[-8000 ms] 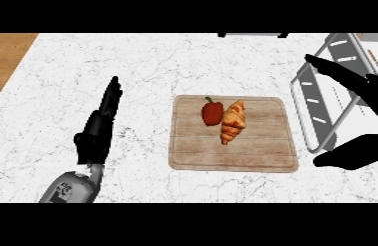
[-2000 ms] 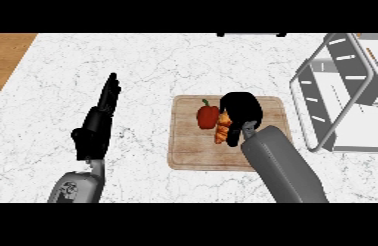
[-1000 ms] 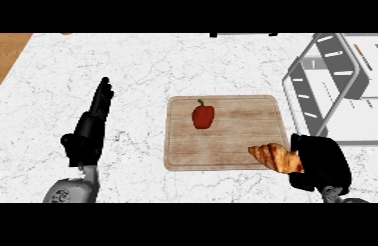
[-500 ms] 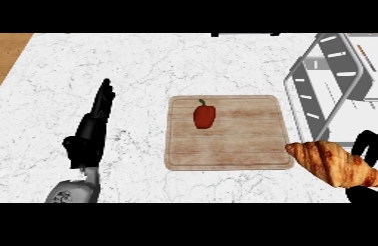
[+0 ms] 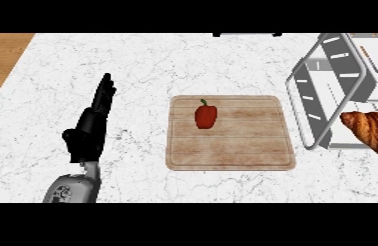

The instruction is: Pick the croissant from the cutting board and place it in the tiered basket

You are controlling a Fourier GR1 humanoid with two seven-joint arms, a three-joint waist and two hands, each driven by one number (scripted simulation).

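Observation:
The golden-brown croissant (image 5: 362,128) shows at the right edge of the head view, off the cutting board, in front of the tiered basket's lower part. My right hand is out of the picture, so what holds the croissant is hidden. The wooden cutting board (image 5: 230,145) lies in the middle with a red bell pepper (image 5: 205,115) on its upper left part. The grey wire tiered basket (image 5: 329,85) stands at the right. My left hand (image 5: 91,125) rests open at the left, fingers straight and pointing away.
The white marbled counter (image 5: 148,65) spreads around the board. A strip of wood surface (image 5: 11,50) shows at the top left corner. A dark object (image 5: 246,34) sits at the counter's far edge.
The croissant has moved from the board to the lower right and then up along the right edge, toward the basket. My right hand has left the view. The left hand has stayed almost still.

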